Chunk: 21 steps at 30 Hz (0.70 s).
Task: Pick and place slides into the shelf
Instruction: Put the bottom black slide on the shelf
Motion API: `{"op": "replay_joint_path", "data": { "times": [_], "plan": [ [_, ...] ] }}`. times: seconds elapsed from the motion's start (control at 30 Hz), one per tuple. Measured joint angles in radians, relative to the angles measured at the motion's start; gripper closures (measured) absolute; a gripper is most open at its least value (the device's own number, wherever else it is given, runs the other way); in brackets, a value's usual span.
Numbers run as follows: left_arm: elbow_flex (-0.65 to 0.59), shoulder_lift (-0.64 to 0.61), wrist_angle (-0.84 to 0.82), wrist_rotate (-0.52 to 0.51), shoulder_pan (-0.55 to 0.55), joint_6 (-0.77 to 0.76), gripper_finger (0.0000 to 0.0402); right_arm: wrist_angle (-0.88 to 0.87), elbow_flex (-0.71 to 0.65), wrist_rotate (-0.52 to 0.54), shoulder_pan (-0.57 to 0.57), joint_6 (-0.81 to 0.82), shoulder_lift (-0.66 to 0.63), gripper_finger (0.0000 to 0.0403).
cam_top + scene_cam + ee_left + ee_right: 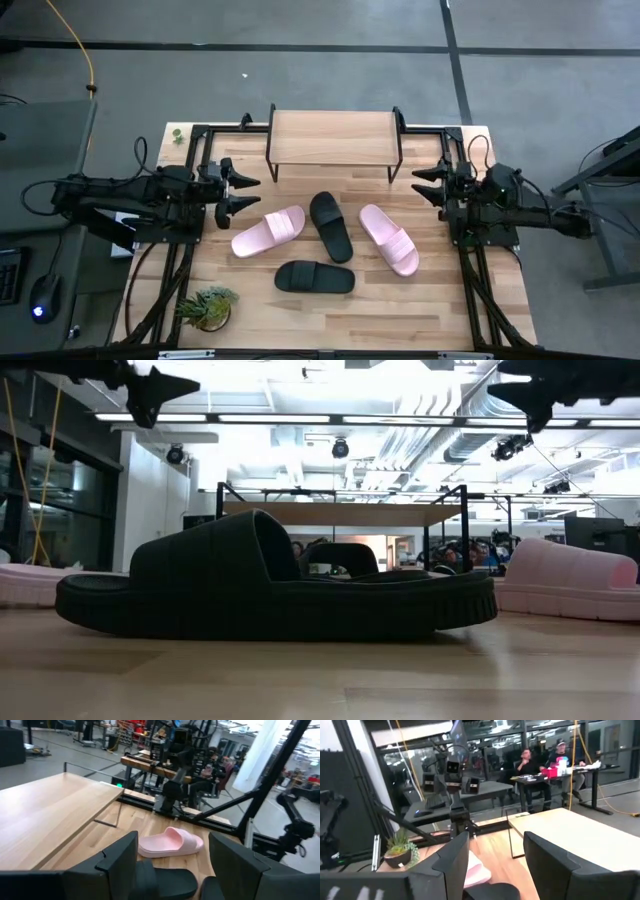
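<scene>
The table (pixel 250 300) is pale butcher-block wood framed by black rails, standing on a grey floor crossed by dark lines. Beyond it the room is a bright, open workshop with white ducts and strip lights overhead; two people sit at a desk (pixel 555 775) far behind, and a yellow cable (pixel 84 50) trails across the floor.

The shelf (pixel 333 137) sits at the far edge of the table, its light wood top bare. All four slides lie on the tabletop in front of it. One pink slide (pixel 268 231) lies left of centre, angled; a black slide (pixel 331 226) lies just beside it, pointing toward the shelf; the second pink slide (pixel 389 238) lies to its right; the other black slide (pixel 315 277) lies crosswise nearest the front edge.

From table height that front black slide fills most of the sight line and hides much of the shelf's legs and the slide behind it. The pink ones show only at the edges, cut off.

The left gripper (pixel 240 194) hovers at the left side, fingers spread and holding nothing. The right gripper (pixel 425 186) moves at the right side, likewise spread and empty. A small potted plant (pixel 207 306) stands at the front left corner.
</scene>
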Motion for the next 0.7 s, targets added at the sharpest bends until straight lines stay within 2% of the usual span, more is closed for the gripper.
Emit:
{"op": "replay_joint_path", "data": {
  "times": [0.37,0.7],
  "plan": [
    [0.009,0.003,-0.007,0.004,0.000,-0.028,0.0176,-0.002,0.154,0.240,0.237,-0.104,0.307,0.0222],
    [0.009,0.003,-0.031,0.003,0.000,-0.028,0.0176,-0.035,0.338,0.573,0.488,-0.252,0.615,0.0222]
  ]
}}
